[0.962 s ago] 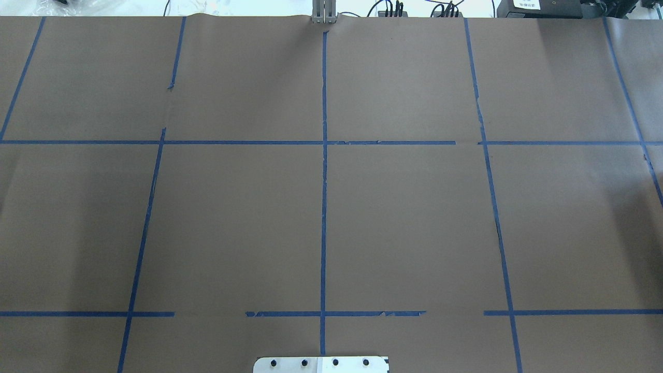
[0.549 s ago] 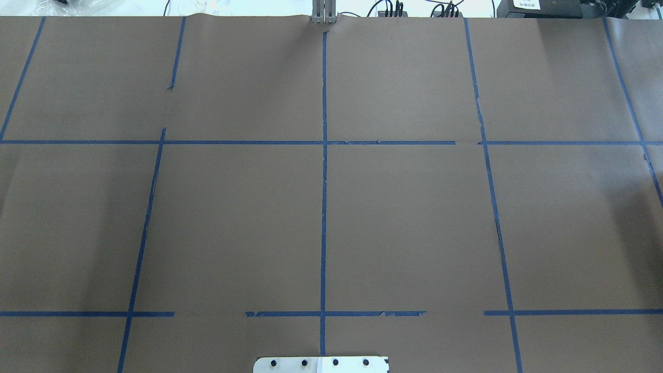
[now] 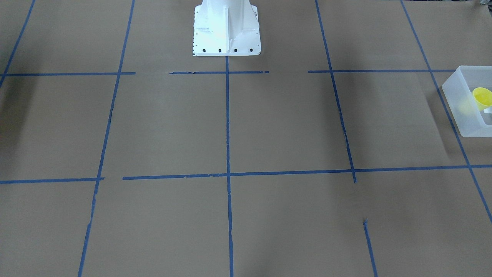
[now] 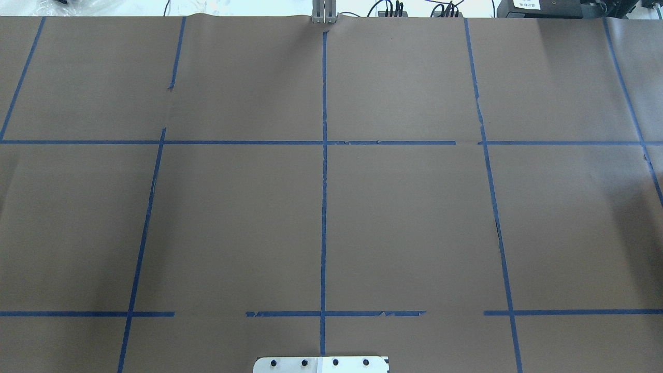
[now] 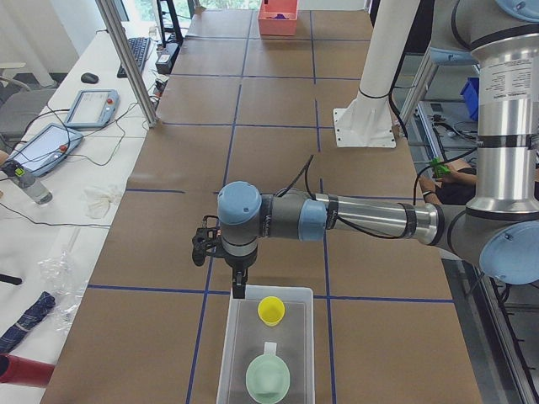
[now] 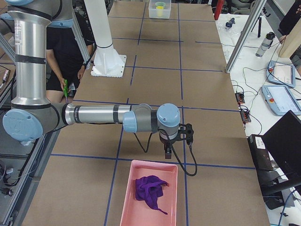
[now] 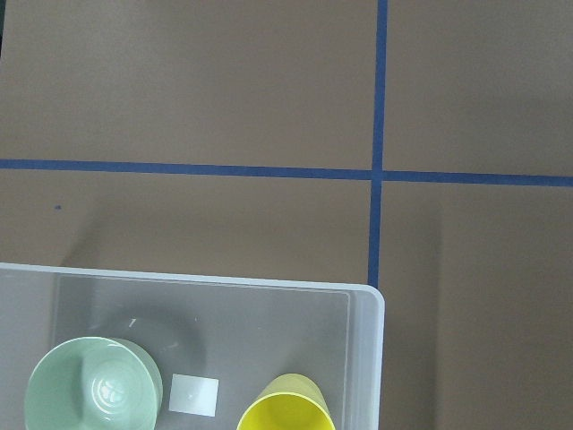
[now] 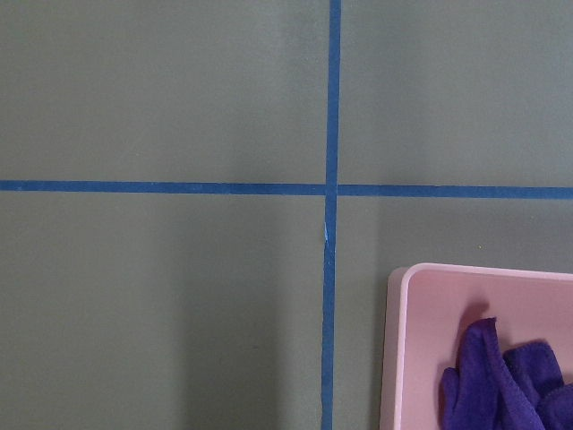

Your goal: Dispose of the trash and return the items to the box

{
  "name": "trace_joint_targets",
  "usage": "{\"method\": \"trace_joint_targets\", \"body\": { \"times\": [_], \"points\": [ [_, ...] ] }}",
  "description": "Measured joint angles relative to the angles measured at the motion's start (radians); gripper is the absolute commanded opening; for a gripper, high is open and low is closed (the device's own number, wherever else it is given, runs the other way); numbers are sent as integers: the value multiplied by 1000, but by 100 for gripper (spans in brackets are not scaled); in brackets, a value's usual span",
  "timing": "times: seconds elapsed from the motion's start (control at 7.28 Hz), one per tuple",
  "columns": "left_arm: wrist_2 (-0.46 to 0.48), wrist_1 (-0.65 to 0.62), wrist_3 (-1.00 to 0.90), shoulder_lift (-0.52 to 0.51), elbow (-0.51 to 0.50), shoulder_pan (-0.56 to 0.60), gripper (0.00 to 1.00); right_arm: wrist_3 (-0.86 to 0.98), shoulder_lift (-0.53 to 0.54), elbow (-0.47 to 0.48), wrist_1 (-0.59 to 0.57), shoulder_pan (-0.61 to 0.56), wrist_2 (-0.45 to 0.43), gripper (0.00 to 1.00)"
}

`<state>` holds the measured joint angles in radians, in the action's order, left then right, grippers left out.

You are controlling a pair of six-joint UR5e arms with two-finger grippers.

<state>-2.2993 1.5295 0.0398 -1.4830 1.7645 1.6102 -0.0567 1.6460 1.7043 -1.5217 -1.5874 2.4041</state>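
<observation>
The yellow cup [image 5: 271,310] and the mint-green bowl [image 5: 268,377] both stand inside the translucent box [image 5: 295,353] at the table's left end. The left wrist view shows the cup [image 7: 286,414], the bowl [image 7: 93,387] and the box floor [image 7: 269,331] from above. The front-facing view shows the box wall [image 3: 461,111] and the cup [image 3: 482,97] at its right edge. My left gripper [image 5: 239,289] hangs well above the box's rim. I cannot tell if it is open or shut. My right gripper [image 6: 168,152] hangs by the pink tray's [image 6: 129,202] edge. Its state is also unclear.
A purple cloth [image 6: 150,188] lies in the pink tray, and it also shows in the right wrist view [image 8: 501,376]. The white robot base [image 3: 226,30] stands at the table's rear middle. Metal posts [image 5: 126,59] rise at the operators' edge. A person [image 6: 66,52] sits behind the robot.
</observation>
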Motion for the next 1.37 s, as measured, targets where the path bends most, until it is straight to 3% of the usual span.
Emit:
{"method": "trace_joint_targets", "body": {
  "times": [1.37],
  "points": [
    [-5, 2, 0, -39, -29, -14, 100, 0, 1, -4, -1, 0, -3, 100]
  ]
}}
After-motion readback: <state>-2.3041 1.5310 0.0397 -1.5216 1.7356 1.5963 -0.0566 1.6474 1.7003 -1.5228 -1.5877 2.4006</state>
